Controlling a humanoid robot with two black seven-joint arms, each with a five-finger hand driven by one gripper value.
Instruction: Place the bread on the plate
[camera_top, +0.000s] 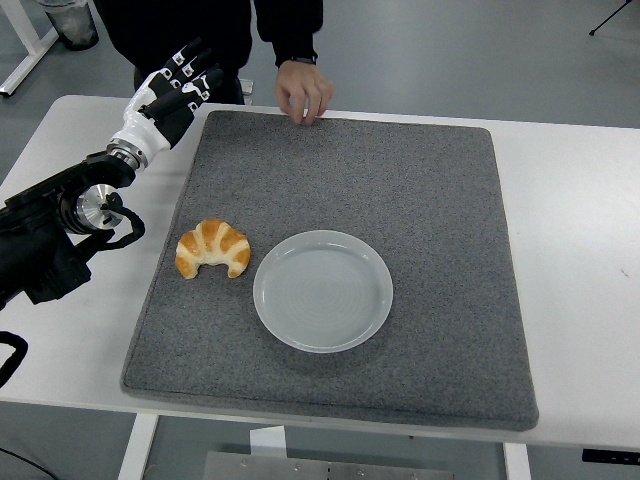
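Observation:
A golden croissant (212, 249) lies on the grey mat (400, 170), just left of a pale round plate (322, 291) that holds nothing. My left hand (176, 88) hovers over the mat's far left corner, well beyond the croissant, with its fingers stretched out and nothing in them. The black left arm comes in from the left edge. My right arm does not show.
A person stands at the far side of the table, one hand (303, 92) resting on the mat's far edge. The mat covers most of the white table (575, 210). A bin (72, 22) stands on the floor at the top left.

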